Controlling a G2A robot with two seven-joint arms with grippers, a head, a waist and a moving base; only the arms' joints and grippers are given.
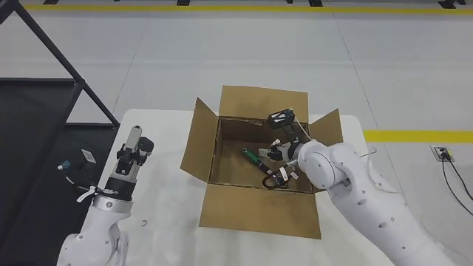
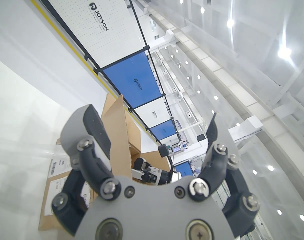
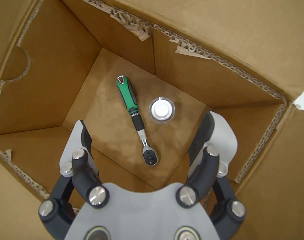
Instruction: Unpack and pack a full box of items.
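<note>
The box [image 1: 259, 210] stands open near the middle of the white table [image 1: 162, 192], and all four flaps are folded outward. The right arm comes from the right side of the table and goes down into the box. The right gripper [image 3: 145, 122] hangs inside, above the floor of the box, and its fingers [image 3: 207, 131] are spread wide and hold nothing. On the floor of the box lies a wrench [image 3: 137, 121] with a green and black handle. It lies flat, and its ratchet head is the end nearer to the gripper. Just beside the shaft of the wrench, not touching it, stands a small round clear jar [image 3: 162, 109] with a white lid. The inner edges of the box are torn in some places, so the corrugated layer shows. The left arm is at the left side of the table, well apart from the box. The left gripper [image 2: 152, 116] points upward and away, toward the ceiling of the hall. Its fingers [image 2: 97, 128] are also wide open and there is nothing between them. In the left wrist view one flap of the box rises beyond a finger.
</note>
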